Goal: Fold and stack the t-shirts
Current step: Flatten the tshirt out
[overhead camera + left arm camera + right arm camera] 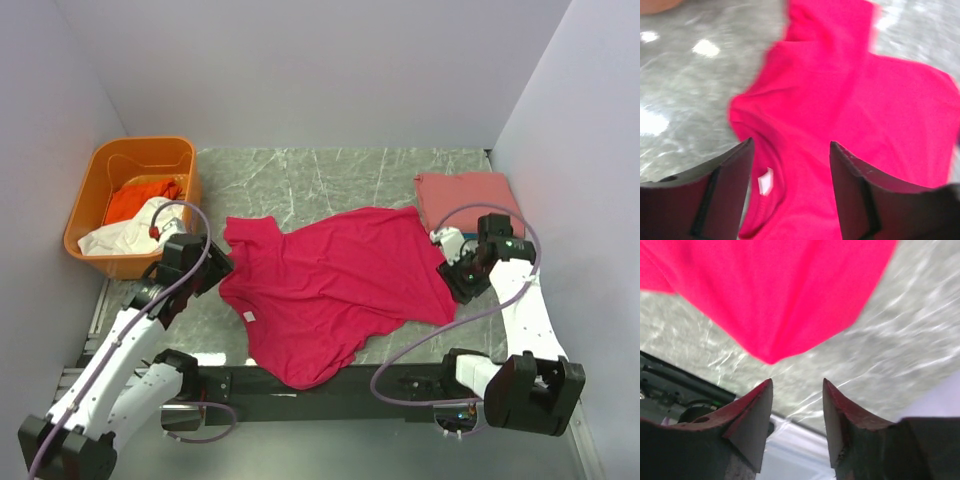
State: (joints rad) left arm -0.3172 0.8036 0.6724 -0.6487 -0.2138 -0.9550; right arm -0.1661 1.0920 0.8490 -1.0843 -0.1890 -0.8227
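Left gripper (790, 145): spread over shirt (850, 115) collar, left edge, to pinch.
Right gripper (797, 383): spread beside hem corner, right edge.

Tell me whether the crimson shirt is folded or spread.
Spread: the crimson shirt lies open and rumpled across the table, not folded.

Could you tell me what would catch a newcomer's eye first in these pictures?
The large crimson-pink t-shirt lies crumpled across the middle of the table, with the open left gripper and open right gripper at its sides. An orange tub sits far left; a folded salmon-pink shirt far right.
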